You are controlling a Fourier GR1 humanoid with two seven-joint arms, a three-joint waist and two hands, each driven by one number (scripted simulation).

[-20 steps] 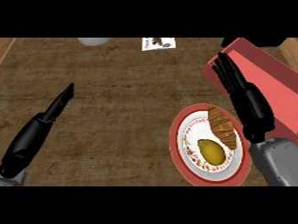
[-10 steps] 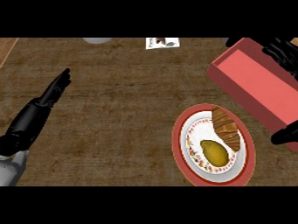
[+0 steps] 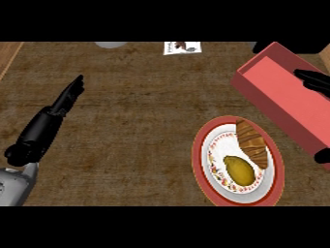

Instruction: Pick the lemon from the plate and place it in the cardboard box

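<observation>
The lemon still lies on the plate beside a croissant. The right hand has swung away from the plate and now hovers over the red cardboard box, holding nothing, though I cannot tell how its fingers sit. The left hand is held open, straight-fingered, above the counter.

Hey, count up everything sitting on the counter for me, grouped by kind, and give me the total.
Plates: 1, the red-rimmed plate
Food items: 2, the lemon and the croissant, both on the plate
Boxes: 1, the red cardboard box
Printed cards: 1, the card at the far edge
Grey round objects: 1, partly cut off
Black objects: 1, behind the box at the far edge
Total: 7
</observation>
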